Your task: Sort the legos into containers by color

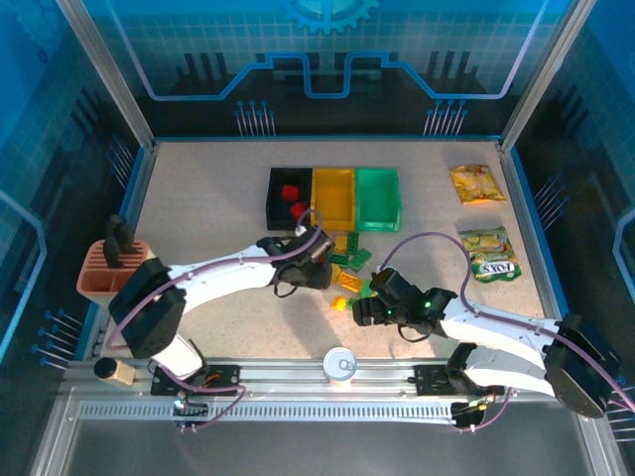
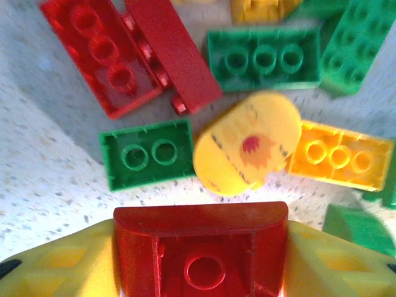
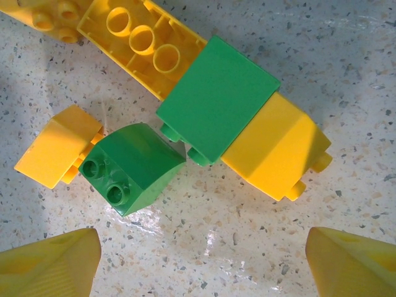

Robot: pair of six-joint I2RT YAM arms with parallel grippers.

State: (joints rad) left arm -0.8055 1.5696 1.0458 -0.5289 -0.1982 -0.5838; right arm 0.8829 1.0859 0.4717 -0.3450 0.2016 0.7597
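Pinching a red hollow plastic brick (image 2: pixel 201 238), the left gripper (image 2: pixel 201 263) has it between both fingers. The right gripper (image 3: pixel 201 250) gapes wide, a green studded plastic brick (image 3: pixel 133 164) just ahead.

Table (image 1: pixel 198 198): speckled beige top, blue border | Far wall (image 1: pixel 327 59): translucent blue panel printed with a circuit-and-gear pattern | Left wall (image 1: pixel 50 149), right wall (image 1: pixel 600 149): blue gridded panels | Corner posts (image 1: pixel 104 69): pale metal | Near edge: slotted metal rail (image 1: pixel 327 392) | Light: bright, glare on the tabletop
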